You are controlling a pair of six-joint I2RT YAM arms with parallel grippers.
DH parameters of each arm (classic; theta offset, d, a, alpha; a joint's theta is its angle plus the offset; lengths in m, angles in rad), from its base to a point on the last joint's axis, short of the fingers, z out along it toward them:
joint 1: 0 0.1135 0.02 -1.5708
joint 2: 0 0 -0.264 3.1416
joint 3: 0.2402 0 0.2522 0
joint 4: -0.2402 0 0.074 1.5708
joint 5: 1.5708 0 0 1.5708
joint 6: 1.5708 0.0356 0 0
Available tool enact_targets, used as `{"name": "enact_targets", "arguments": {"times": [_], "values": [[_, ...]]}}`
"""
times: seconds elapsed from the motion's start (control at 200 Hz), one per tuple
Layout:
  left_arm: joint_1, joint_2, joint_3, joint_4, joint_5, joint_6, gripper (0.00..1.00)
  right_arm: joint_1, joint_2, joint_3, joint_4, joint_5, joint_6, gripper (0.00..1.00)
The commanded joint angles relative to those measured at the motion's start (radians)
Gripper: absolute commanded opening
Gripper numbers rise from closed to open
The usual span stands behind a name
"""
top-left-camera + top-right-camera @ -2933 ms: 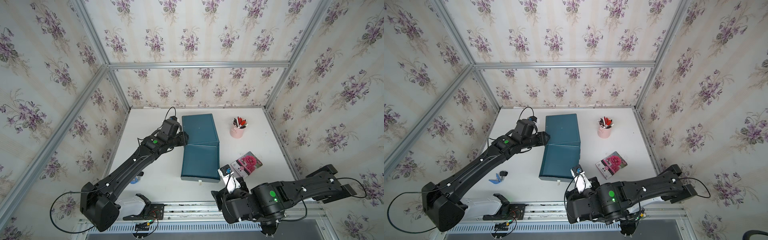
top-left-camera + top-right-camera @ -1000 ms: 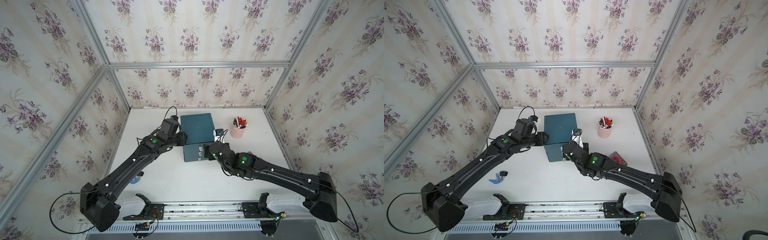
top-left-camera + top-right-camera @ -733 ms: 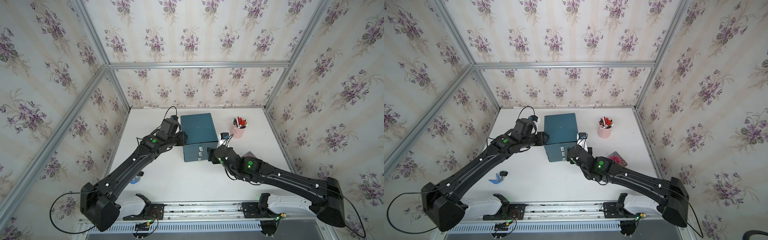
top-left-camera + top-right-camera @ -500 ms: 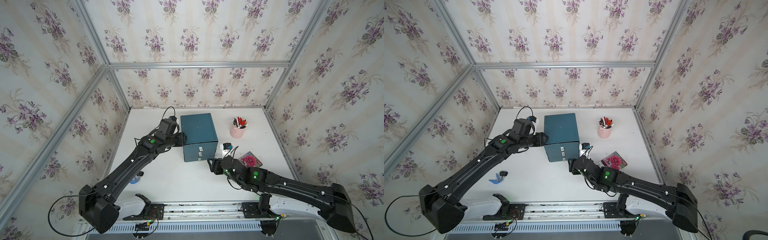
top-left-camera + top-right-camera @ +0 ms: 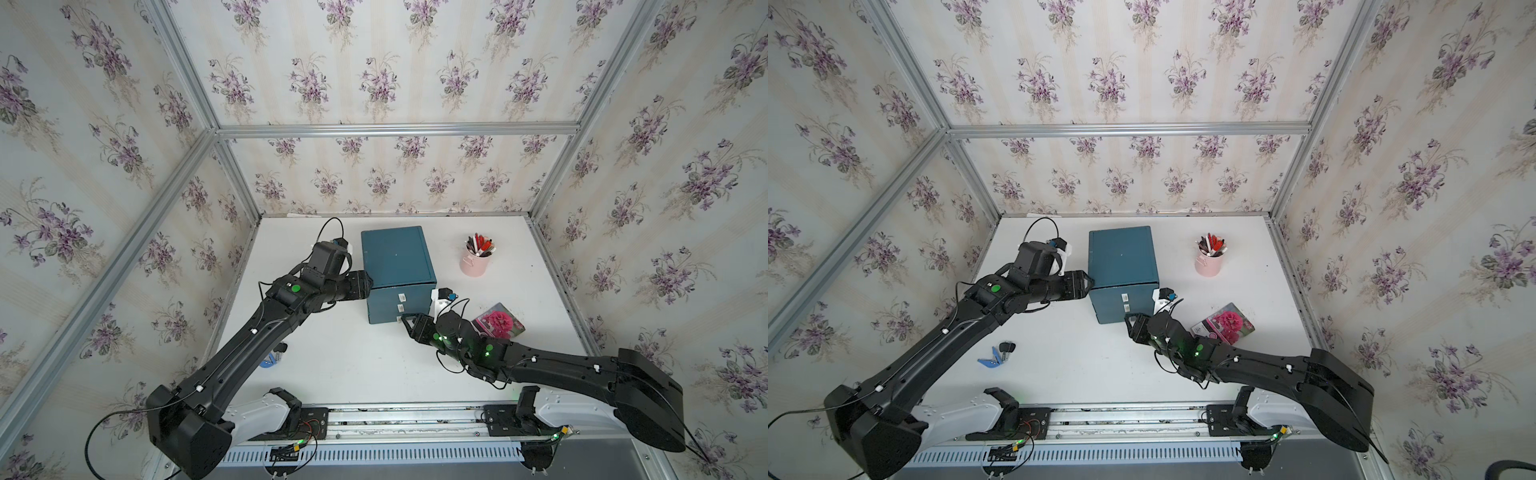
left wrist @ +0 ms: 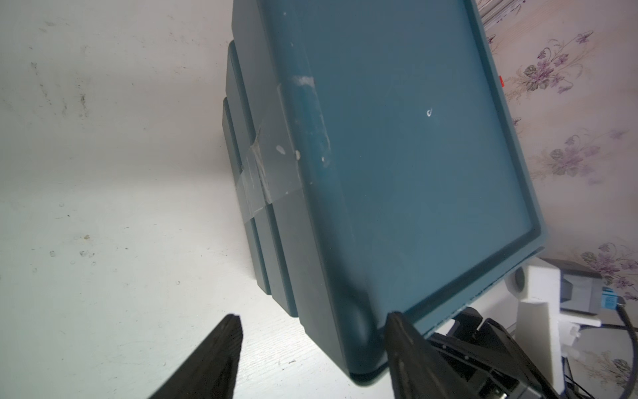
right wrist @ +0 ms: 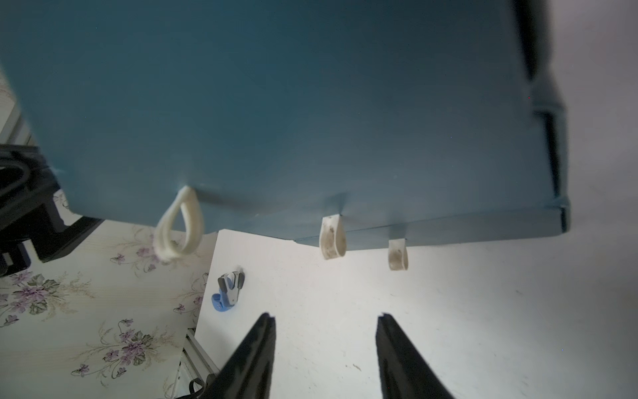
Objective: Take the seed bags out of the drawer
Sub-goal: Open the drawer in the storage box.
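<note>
We find one seed bag (image 5: 498, 325) on the table (image 5: 353, 365), drawers (image 5: 386, 305) shut, others presumably inside; left pincer (image 6: 314, 317) and right pincer (image 7: 326, 316) gape empty

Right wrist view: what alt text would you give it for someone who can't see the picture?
The right pincer, open and empty, faces the front of a teal drawer box with three whitish loop pulls, its drawers apparently shut. The box stands on a white table, where a small blue tool lies near the flowered wall.
</note>
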Motion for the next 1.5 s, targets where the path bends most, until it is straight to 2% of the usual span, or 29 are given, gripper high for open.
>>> {"name": "enact_targets", "arguments": {"times": [0.0,0.155,0.535,0.844,1.044,1.344,1.494], "values": [[0.0,0.004,-0.004,-0.014,0.03,-0.005,0.74,-0.026,0.02,-0.024,0.121,-0.034,0.047,0.51],[0.002,0.01,-0.005,0.014,0.042,-0.02,0.77,-0.041,0.046,-0.031,0.169,-0.051,0.052,0.47],[0.037,0.034,-0.008,0.02,0.052,-0.018,0.76,-0.066,0.163,-0.049,0.382,-0.073,0.064,0.45],[0.038,0.043,-0.04,0.019,0.065,0.012,0.76,-0.065,0.224,-0.03,0.446,-0.112,0.055,0.43],[0.038,0.057,-0.052,0.02,0.084,0.024,0.69,-0.065,0.254,-0.02,0.471,-0.121,0.056,0.42],[0.038,0.063,-0.057,0.009,0.088,0.049,0.67,-0.063,0.325,0.017,0.552,-0.126,0.07,0.37],[0.038,0.076,-0.055,0.008,0.098,0.058,0.63,-0.054,0.322,-0.038,0.627,-0.087,0.094,0.36]]}}
